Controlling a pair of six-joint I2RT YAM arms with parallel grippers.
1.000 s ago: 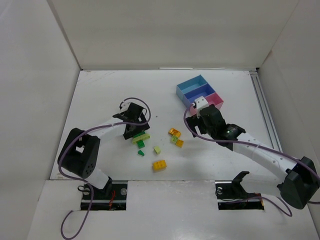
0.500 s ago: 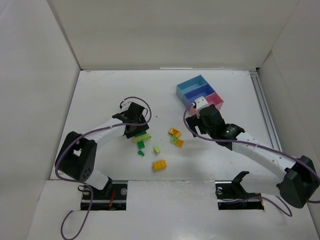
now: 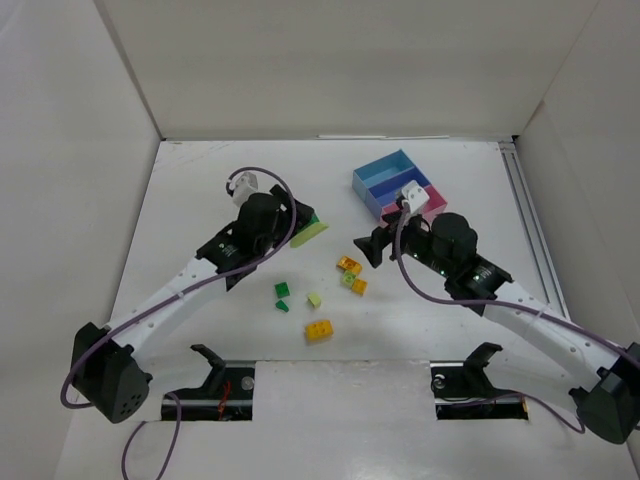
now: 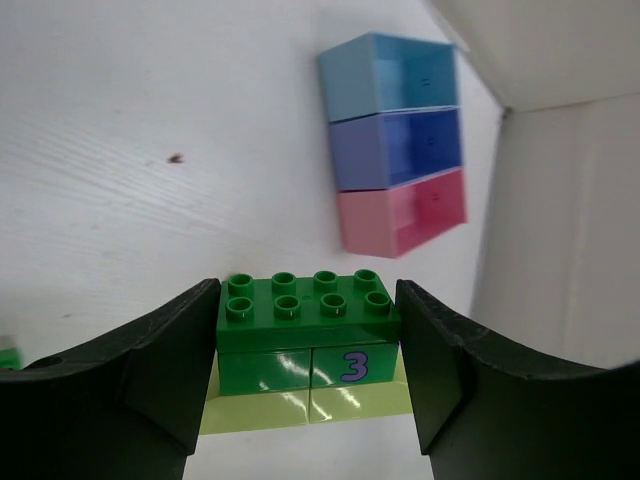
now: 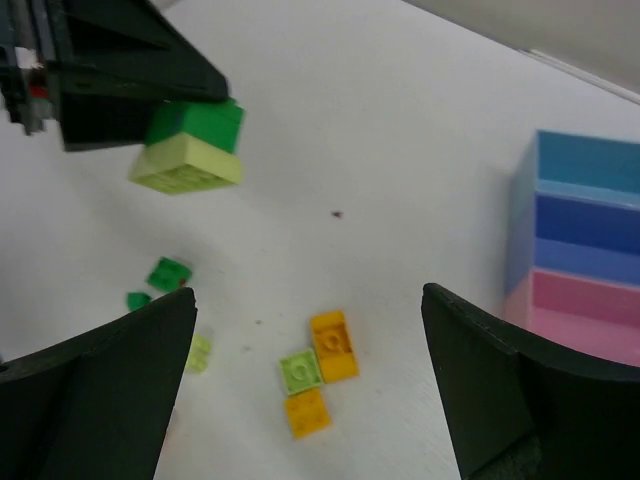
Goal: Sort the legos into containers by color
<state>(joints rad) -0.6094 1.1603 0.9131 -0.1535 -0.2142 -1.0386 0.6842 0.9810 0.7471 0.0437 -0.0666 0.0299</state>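
My left gripper (image 3: 303, 224) is shut on a dark green brick (image 4: 308, 325) stacked on a pale lime brick (image 4: 300, 405). It holds the stack above the table, left of the trays. The stack also shows in the right wrist view (image 5: 190, 145). The joined trays stand at the back right: light blue (image 3: 385, 172), darker blue (image 3: 405, 187) and pink (image 3: 432, 202). My right gripper (image 3: 372, 248) is open and empty, above two orange bricks (image 5: 335, 345) (image 5: 307, 412) and a lime one (image 5: 301, 371).
Loose on the table are two small green bricks (image 3: 283, 290) (image 3: 283, 306), a pale lime brick (image 3: 314, 299) and an orange-yellow brick (image 3: 319, 330). White walls close in the table on three sides. A rail (image 3: 528, 215) runs along the right edge.
My left gripper has lifted the green and lime stack off the table and carried it up and right, toward the trays. My right gripper has risen and turned and now faces the orange bricks.
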